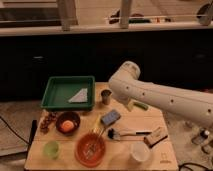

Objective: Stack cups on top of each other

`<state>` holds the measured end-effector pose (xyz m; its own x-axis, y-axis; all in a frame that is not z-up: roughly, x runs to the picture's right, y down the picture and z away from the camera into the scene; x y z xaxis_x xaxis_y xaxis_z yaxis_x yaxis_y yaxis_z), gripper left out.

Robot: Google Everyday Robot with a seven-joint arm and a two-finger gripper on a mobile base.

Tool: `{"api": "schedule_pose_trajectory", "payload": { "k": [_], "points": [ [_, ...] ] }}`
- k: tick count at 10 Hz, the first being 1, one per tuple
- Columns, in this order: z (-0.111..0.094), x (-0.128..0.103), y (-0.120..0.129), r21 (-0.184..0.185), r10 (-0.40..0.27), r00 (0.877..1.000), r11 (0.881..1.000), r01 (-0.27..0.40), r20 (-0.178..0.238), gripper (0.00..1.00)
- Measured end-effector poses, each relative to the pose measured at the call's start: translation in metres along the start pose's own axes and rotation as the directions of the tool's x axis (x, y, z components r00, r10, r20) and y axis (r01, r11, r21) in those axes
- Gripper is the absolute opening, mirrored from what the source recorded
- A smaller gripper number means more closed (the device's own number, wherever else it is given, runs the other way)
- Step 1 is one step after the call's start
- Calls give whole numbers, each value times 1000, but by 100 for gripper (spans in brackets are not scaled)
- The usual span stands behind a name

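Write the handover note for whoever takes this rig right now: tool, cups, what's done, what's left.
Tool: hidden behind the white arm, whose bend hangs over the back of the table, just right of the metal tumbler. Its grip can't be seen.
Cups: the metal tumbler stands upright beside the right edge of the green tray. The pale green cup stands upright at the front left, left of the orange bowl. They are far apart.
Done: nothing stacked.
Left: pick up one cup, probably the narrower tumbler, and set it in the green cup.
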<state>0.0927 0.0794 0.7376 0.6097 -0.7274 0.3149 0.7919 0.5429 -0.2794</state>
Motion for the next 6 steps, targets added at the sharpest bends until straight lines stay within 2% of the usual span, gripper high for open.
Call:
{"api": "schedule_pose_trajectory", "payload": {
  "k": [1, 3, 6],
  "points": [
    [1, 0, 2, 4, -1, 1000, 1000, 1, 2, 77],
    [1, 4, 3, 6, -18, 1000, 1000, 18, -4, 80],
    [-3, 2, -32, -8, -122, 992, 992, 122, -22, 80]
  ]
}}
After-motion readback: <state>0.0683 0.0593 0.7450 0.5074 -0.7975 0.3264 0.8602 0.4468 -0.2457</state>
